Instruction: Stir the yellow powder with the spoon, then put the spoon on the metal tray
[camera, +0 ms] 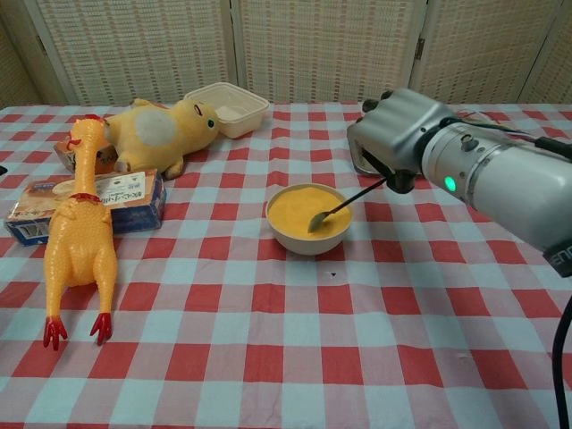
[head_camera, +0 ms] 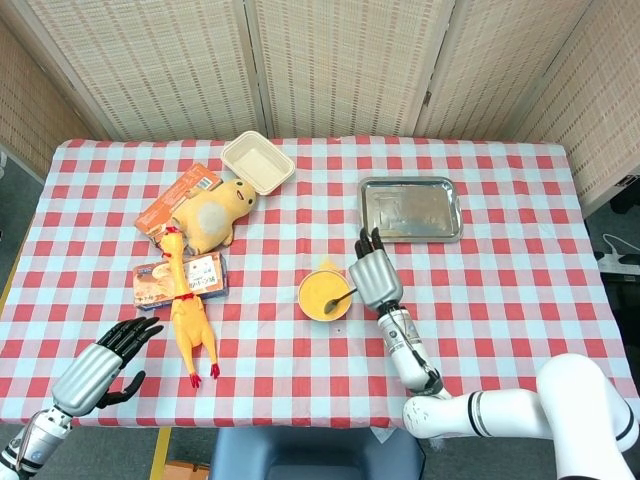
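Observation:
A cream bowl (head_camera: 322,306) (camera: 298,239) of yellow powder (camera: 298,210) stands at the middle of the checked table. My right hand (head_camera: 375,277) (camera: 400,140) is just right of the bowl and holds the spoon (camera: 347,204) (head_camera: 338,301) by its thin handle. The spoon slants down to the left, its tip in the powder at the bowl's right side. Behind my right hand lies the metal tray (head_camera: 410,209), bare. My left hand (head_camera: 97,367) hovers off the table's near left corner, fingers apart, holding nothing.
A rubber chicken (head_camera: 187,311) (camera: 79,241) lies on a flat snack box (camera: 125,198) at the left. Behind them are a yellow plush toy (head_camera: 213,213) (camera: 161,132), an orange packet (head_camera: 174,196) and a beige food container (head_camera: 258,160) (camera: 227,106).

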Motion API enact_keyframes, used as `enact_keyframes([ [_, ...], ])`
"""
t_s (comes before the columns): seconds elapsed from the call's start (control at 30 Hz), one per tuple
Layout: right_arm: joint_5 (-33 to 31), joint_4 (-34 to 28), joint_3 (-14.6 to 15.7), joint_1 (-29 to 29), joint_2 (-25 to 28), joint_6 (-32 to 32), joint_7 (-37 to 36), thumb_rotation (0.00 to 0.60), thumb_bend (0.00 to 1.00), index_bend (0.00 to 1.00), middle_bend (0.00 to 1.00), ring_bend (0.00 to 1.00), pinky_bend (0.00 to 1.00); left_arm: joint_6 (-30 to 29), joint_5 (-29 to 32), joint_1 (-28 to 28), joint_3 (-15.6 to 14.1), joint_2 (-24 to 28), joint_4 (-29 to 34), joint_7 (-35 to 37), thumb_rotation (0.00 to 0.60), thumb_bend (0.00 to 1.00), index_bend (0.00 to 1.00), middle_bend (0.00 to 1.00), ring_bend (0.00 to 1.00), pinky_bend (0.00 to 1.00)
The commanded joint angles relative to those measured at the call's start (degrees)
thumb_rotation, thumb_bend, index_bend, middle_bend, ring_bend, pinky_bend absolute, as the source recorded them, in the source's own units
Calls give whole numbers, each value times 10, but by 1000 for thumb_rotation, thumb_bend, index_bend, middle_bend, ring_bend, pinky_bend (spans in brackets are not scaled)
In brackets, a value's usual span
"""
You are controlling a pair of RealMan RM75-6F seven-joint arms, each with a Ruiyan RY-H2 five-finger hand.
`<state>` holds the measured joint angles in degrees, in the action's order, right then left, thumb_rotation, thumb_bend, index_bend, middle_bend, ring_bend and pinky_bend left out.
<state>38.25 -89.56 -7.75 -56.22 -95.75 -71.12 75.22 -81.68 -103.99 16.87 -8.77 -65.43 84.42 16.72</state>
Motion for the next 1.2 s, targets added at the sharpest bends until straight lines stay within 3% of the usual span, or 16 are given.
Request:
enact_keyframes([
  [0.03,26,10,-8,9,1,0,-46,600,711,893,187,6,104,1,0,0,0,0,0,-1,600,531,0,0,0,103],
  [0.23,89,75,-24,17,-34,-1,-145,600,711,886,189,6,112,3,2,2,2,-1,0,-1,600,530,0,0,0,103],
  [0.43,96,142,-37,23,-64,26,-203,600,711,885,196,9,131,2,5,1,3,-1,-2,1,600,531,0,0,0,102],
  [0.73,-28,291,-133,13,-84,107,-254,600,712,886,197,9,131,-15,-3,-6,1,5,-1,2,600,531,0,0,0,103],
  [1.2,-75,597,-175,-48,-172,229,-247,600,711,800,197,9,131,-5,3,-6,4,-2,1,-20,600,531,0,0,0,103],
])
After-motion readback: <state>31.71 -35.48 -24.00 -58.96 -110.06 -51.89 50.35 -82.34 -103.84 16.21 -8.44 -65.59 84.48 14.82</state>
